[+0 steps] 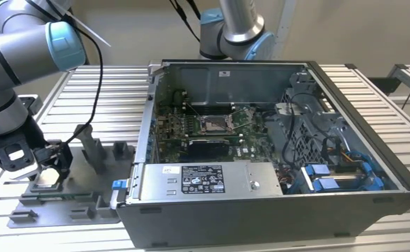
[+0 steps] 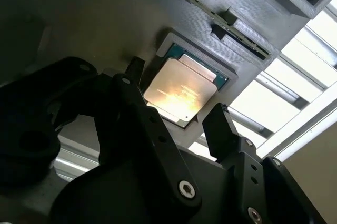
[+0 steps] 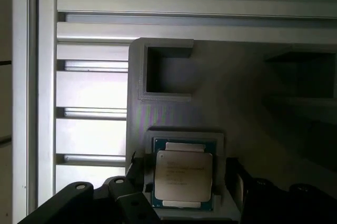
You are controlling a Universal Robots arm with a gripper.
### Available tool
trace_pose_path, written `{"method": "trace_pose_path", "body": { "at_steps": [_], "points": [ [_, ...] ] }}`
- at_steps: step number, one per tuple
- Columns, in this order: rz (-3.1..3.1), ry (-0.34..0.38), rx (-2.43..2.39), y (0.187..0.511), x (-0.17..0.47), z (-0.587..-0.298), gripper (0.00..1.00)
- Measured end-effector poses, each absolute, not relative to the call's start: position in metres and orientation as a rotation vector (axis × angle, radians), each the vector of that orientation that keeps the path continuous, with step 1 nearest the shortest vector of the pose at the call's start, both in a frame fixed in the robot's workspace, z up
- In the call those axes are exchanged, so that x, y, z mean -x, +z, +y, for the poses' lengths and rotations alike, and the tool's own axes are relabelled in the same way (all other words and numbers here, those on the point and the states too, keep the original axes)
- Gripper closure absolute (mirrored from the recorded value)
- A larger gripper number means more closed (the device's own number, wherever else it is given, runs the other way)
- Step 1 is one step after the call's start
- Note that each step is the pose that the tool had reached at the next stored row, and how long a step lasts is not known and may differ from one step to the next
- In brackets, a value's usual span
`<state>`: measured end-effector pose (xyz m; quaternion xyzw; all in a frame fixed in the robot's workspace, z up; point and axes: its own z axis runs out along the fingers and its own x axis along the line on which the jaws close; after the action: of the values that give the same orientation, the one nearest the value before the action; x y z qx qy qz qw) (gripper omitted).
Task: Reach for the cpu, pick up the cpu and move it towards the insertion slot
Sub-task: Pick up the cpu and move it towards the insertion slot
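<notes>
One cpu [image 1: 49,177] lies flat, its pale metal face up, in a square nest of a grey plastic fixture plate [image 1: 64,210] at the exterior view's left, well apart from the computer case. In both wrist views the chip [image 2: 180,93] [image 3: 183,174] sits level inside a raised grey frame, with a thin dark-green border showing around its silvery lid.

The gripper [image 1: 49,169] hangs right over the nest. Its black fingers [image 2: 218,126] stand apart, one on each side of the chip and just outside the frame. They are not closed on the chip, and a gap shows between each fingertip and the chip's edge in the first wrist view.

Near the nest, the plate carries a rectangular recess [image 3: 168,74] and several grey posts [image 1: 93,149].

The plate rests on a slatted aluminium table [image 1: 106,89]. The arm [image 1: 22,47] reaches down to it from the upper part of the exterior view's left.

The insertion slot [image 1: 214,124], a silver-framed socket with a dark centre, sits on the green board inside the open computer case [image 1: 359,105], toward the exterior view's right of the chip. A grey metal box with a white label [image 1: 205,181] lies in the case's near side.
</notes>
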<state>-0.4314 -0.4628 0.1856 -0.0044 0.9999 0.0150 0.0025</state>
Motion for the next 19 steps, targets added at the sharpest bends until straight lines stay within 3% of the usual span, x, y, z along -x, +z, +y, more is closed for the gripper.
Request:
{"method": "trace_pose_path", "body": {
  "at_steps": [3,4,19],
  "points": [
    [3.136,0.047,0.014,0.1855,0.4314,-0.4628,0.00],
    [3.136,0.047,0.014,0.1855,0.4314,-0.4628,1.00],
    [3.136,0.047,0.014,0.1854,0.4314,-0.4628,1.00]
  ]
}}
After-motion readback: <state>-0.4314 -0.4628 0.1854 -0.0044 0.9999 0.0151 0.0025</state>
